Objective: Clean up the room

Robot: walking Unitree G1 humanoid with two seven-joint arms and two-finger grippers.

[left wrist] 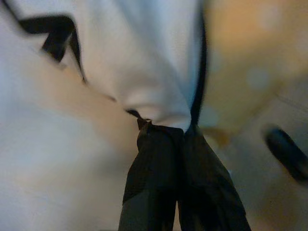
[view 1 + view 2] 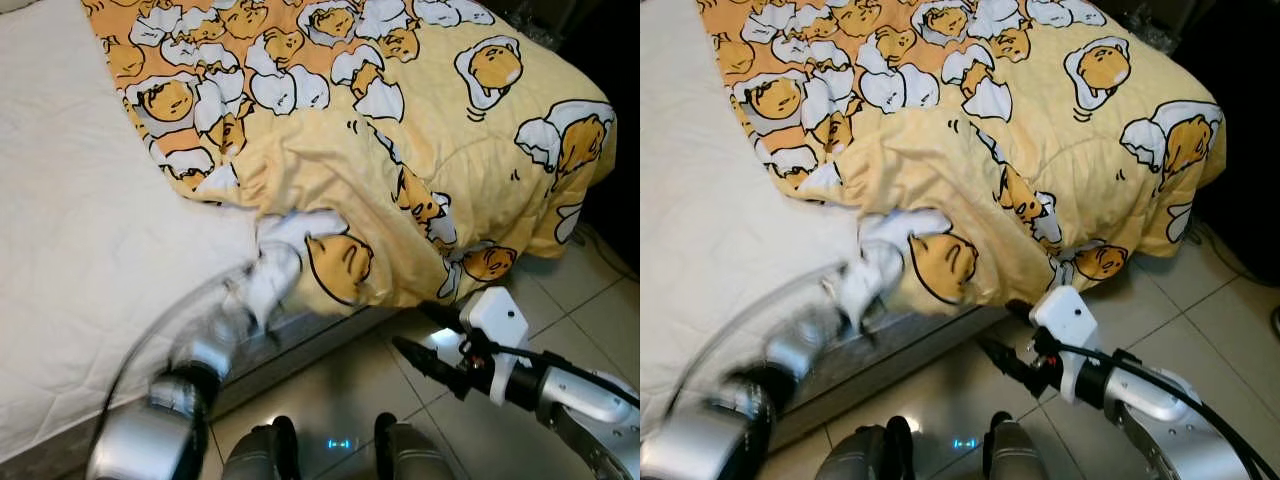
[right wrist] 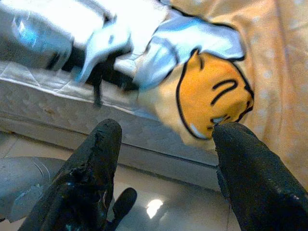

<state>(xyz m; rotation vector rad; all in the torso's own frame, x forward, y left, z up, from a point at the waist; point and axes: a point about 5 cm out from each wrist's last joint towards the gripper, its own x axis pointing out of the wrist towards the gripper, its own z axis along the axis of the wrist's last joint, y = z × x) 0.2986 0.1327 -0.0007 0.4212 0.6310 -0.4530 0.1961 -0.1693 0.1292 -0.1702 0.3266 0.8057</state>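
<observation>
As left gripper (image 1: 166, 127) jaws pinch blanket (image 2: 400, 130) corner, right gripper (image 3: 166, 139) jaws apart nearby

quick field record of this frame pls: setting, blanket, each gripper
setting: bed with white mattress, tiled floor
blanket: yellow egg-print blanket, bunched, corner hanging over the bed edge
left gripper: shut on the blanket's lower corner at the bed edge; arm blurred
right gripper: open, low over the floor beside the bed, facing the hanging corner, apart from it
</observation>
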